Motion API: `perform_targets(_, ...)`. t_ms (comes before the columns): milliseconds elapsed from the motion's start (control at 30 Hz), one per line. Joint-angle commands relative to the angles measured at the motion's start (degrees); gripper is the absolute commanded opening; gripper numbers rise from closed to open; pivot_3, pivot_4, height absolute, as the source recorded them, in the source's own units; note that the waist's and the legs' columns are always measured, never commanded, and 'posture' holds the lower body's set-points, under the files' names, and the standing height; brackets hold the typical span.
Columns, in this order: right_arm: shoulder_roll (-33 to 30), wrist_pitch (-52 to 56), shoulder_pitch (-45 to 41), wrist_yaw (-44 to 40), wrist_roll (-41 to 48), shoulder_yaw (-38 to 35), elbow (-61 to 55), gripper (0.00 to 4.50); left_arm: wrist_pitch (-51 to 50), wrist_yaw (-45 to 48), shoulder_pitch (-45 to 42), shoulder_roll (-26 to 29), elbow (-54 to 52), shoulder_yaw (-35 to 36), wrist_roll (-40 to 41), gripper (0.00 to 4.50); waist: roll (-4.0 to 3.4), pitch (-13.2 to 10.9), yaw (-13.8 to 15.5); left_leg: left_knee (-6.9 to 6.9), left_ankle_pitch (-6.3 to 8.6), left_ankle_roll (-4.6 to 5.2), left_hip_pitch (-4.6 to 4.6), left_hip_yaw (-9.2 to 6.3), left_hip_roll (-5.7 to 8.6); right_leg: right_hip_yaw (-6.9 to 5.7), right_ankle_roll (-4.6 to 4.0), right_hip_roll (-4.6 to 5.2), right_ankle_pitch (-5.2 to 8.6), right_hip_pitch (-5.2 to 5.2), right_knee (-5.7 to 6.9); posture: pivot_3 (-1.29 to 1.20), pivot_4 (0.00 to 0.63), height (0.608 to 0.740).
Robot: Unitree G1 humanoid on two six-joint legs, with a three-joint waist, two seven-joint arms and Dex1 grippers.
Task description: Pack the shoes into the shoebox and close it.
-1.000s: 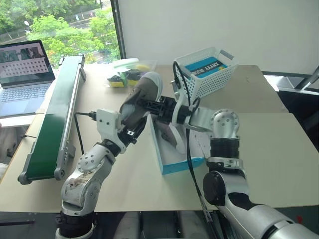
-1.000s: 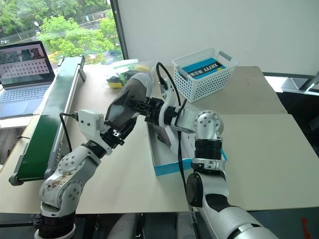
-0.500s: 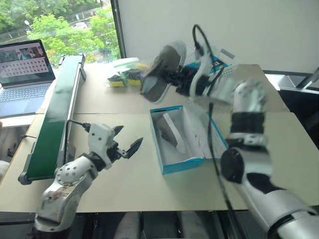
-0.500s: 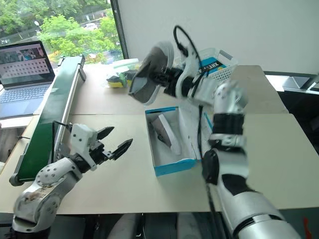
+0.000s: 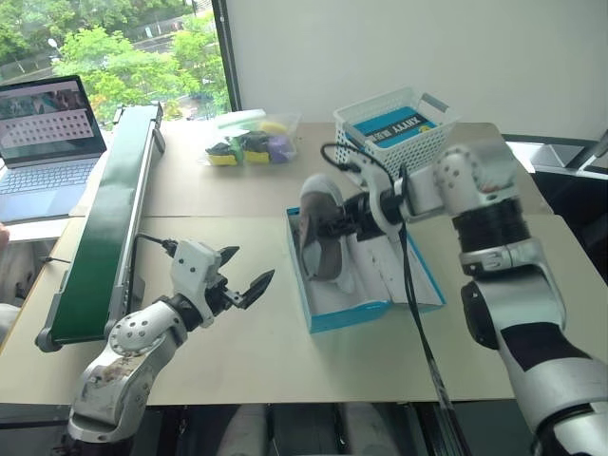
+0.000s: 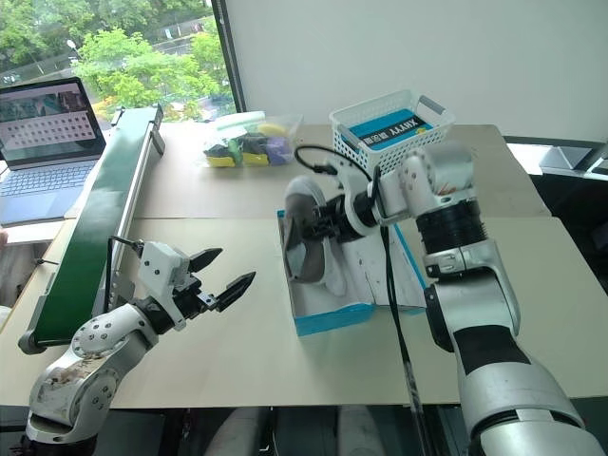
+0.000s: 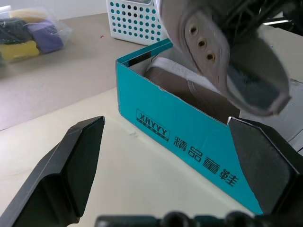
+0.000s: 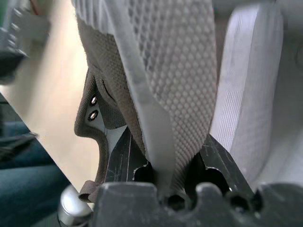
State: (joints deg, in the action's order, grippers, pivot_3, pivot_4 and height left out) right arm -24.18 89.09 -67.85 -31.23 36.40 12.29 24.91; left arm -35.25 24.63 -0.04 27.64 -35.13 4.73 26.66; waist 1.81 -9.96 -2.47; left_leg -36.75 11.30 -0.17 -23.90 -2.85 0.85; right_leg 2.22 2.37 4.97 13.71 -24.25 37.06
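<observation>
Right now your right hand (image 5: 340, 226) sits at the centre of the head-camera frame, its fingers clamped on a grey-brown shoe (image 5: 317, 226). You hold that shoe over the left half of the open shoebox (image 5: 328, 318), toe toward the top of the frame and its opening turned toward the lower left. In the right wrist view the two black fingers pinch the shoe's mesh tongue (image 8: 175, 94) between them.

A second shoe (image 7: 175, 78) already lies inside the box, on its side, its pale sole (image 8: 246, 85) just beside the held one. The light-blue box rests on the table (image 5: 237, 351), its white inside showing and its lid (image 5: 418, 280) folded flat toward the right of the frame.

Your left hand (image 5: 243, 277) hovers in the lower left of the frame, fingers spread wide apart and holding nothing, pointing toward the box's blue side wall. It is near the box but not touching it.

Toward the top of the frame stands a white lattice basket (image 5: 404, 142) with a blue carton inside. To its left lies a clear bag (image 5: 249, 144) of yellow, purple and dark items. A long green conveyor (image 5: 104, 228) runs down the left side, and an open laptop (image 5: 43, 142) sits in the upper left corner.
</observation>
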Motion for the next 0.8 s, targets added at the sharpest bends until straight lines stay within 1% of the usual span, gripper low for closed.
perform_targets(33,-0.3,0.61,-1.8,-2.93,-0.48,2.35,-3.04,0.71,1.16,-0.59,0.3,-0.23,-2.42,0.07,-0.55,4.47,0.0,0.0,-0.18,0.0,0.0,0.0,0.0,0.0,0.0,0.01,0.0,0.0,0.0,-0.01,0.01,0.0,0.15,0.725)
perform_targets(200,-0.37,-0.53,-2.71,-6.2,-2.31,7.54,-3.03,0.71,1.15,-1.2,0.42,-0.48,-2.93,-0.52,-0.79,4.47,0.0,0.0,0.03,-0.01,0.0,0.0,0.01,-0.01,0.0,0.0,0.0,0.0,0.0,0.01,0.0,0.0,0.15,0.725)
perform_targets(467,-2.42,-3.93,-4.65,-17.25,-5.09,23.17,-2.85,0.71,1.33,-1.67,-0.16,-1.26,-2.46,-1.68,-1.41,4.47,0.0,0.0,0.03,-0.02,0.0,0.0,0.01,-0.03,0.0,-0.01,0.0,0.0,0.0,0.0,0.01,0.0,0.15,0.725)
perform_targets(567,-3.12,-7.6,-4.63,-21.95,-7.86,29.46,-1.42,0.71,1.52,-1.73,-0.41,-1.67,-2.02,-1.89,-1.69,4.47,0.0,0.0,0.05,-0.03,0.0,0.0,0.01,-0.05,0.0,-0.03,0.0,0.0,0.0,0.01,0.0,0.0,0.15,0.725)
perform_targets(633,-2.16,-9.92,-5.04,-24.14,-9.83,31.5,1.48,0.71,1.51,-1.85,-0.53,-2.05,-2.0,-2.25,-1.92,4.47,0.0,0.0,0.04,-0.03,0.0,0.0,0.01,-0.04,0.0,-0.03,0.0,0.0,0.0,0.0,0.0,0.0,0.15,0.725)
perform_targets(800,3.47,-21.09,-6.65,-27.32,-18.51,34.01,16.0,0.71,1.59,-2.06,-0.65,-3.15,-1.9,-3.21,-2.41,4.47,0.01,0.02,-0.24,-0.06,0.0,-0.01,0.11,-0.02,0.0,0.0,0.0,-0.01,-0.01,0.05,0.06,0.0,0.15,0.725)
